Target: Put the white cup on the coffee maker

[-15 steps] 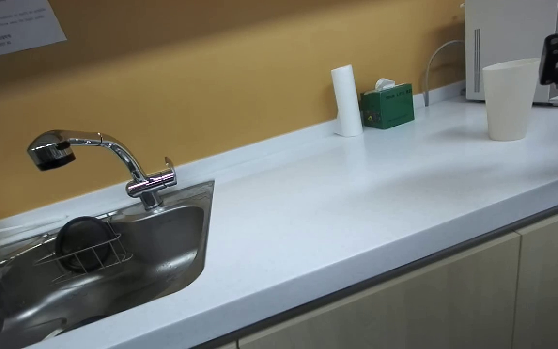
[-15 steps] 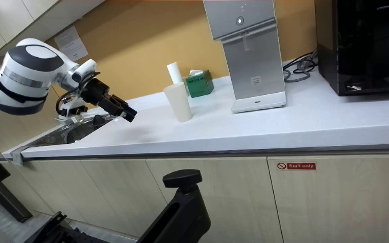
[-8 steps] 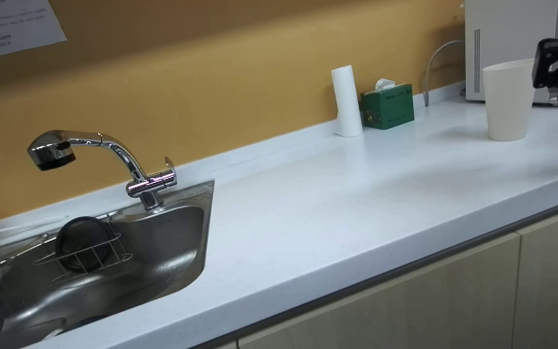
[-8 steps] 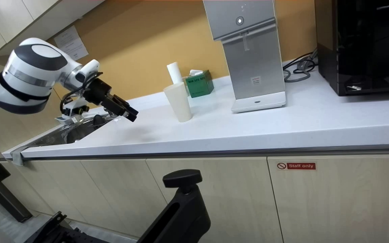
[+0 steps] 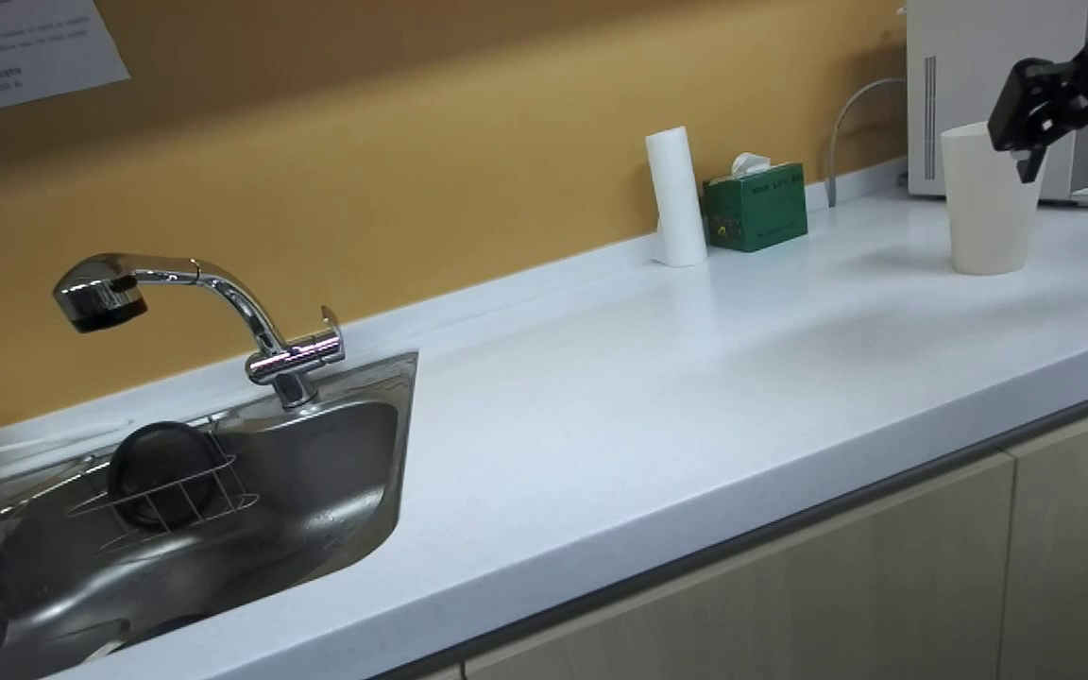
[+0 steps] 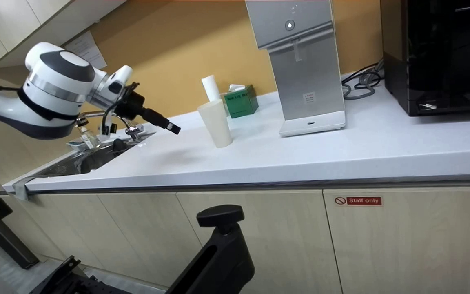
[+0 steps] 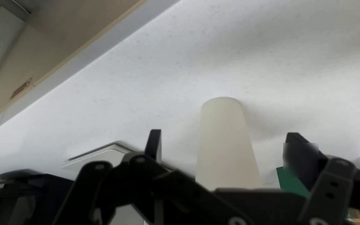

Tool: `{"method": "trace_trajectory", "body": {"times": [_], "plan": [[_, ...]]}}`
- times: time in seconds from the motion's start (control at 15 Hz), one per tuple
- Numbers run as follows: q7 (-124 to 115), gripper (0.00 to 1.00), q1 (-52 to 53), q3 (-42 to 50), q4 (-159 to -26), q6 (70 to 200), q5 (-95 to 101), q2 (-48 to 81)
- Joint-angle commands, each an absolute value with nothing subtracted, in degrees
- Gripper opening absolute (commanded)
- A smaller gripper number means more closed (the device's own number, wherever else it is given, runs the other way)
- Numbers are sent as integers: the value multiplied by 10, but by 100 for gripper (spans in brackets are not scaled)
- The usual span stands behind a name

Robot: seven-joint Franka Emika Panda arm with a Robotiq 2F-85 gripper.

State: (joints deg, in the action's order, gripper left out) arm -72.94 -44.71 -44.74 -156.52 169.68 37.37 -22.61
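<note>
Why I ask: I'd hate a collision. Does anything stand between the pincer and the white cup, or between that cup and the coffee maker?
Nothing visible does. The open pincer faces the white cup; the green box and white cylinder stand back by the wall, off the cup's likely path to the coffee maker.

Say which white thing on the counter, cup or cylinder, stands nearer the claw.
The white tapered cup, wider at its rim: it stands just ahead of the claw. The narrow, straight-sided cylinder is farther off, beside the green box.
</note>
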Motion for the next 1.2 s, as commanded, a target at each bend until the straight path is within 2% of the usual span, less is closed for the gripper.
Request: {"method": "trace_trajectory", "body": {"times": [0.0,0.13,0.2,0.53,1.13], "plan": [[-726,100,-520,-482,-1536,1755,430,-182],[-714,100,-552,-508,-1523,1754,460,-173],[-721,100,-523,-485,-1546,1751,432,-192],[-709,100,-545,-504,-1533,1752,444,-177],[-729,100,-733,-655,-1513,1867,478,-235]]}}
